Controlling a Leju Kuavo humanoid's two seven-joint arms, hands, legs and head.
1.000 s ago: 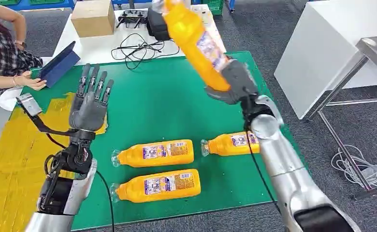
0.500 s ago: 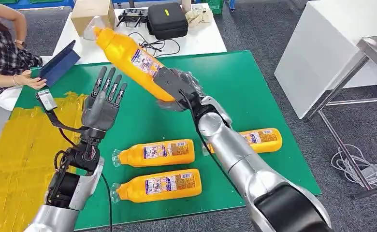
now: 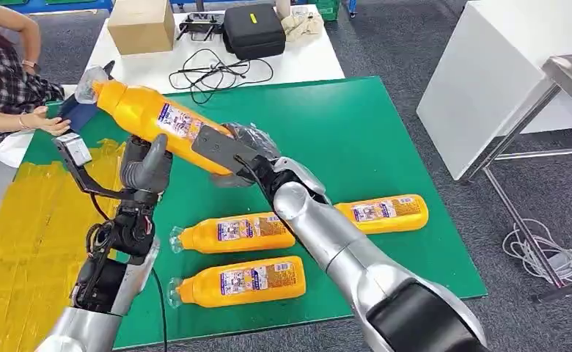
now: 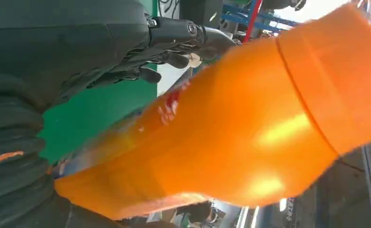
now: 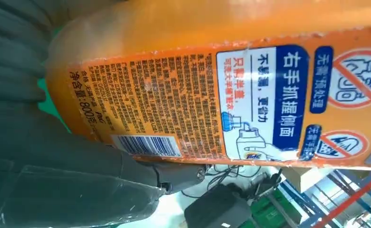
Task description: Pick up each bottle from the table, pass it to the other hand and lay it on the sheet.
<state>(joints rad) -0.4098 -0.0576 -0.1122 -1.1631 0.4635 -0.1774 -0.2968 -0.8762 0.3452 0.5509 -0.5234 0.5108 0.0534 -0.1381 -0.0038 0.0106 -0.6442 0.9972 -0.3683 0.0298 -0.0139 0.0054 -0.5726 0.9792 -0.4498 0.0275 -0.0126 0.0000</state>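
Right hand (image 3: 228,150) grips bottle (image 3: 147,117) base; long axis toward upper left. Left hand (image 3: 145,165) underneath, touching; fingers' closure unclear.

Bright even light, wrist views blurred

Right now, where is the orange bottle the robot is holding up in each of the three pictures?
Head view: the held bottle slants up left of centre, its base in the right hand.
Left wrist view: held bottle stretches across the middle and right.
Right wrist view: held bottle across the top, label facing the camera.
Shared landmark: the green mat, a sliver in the right wrist view.
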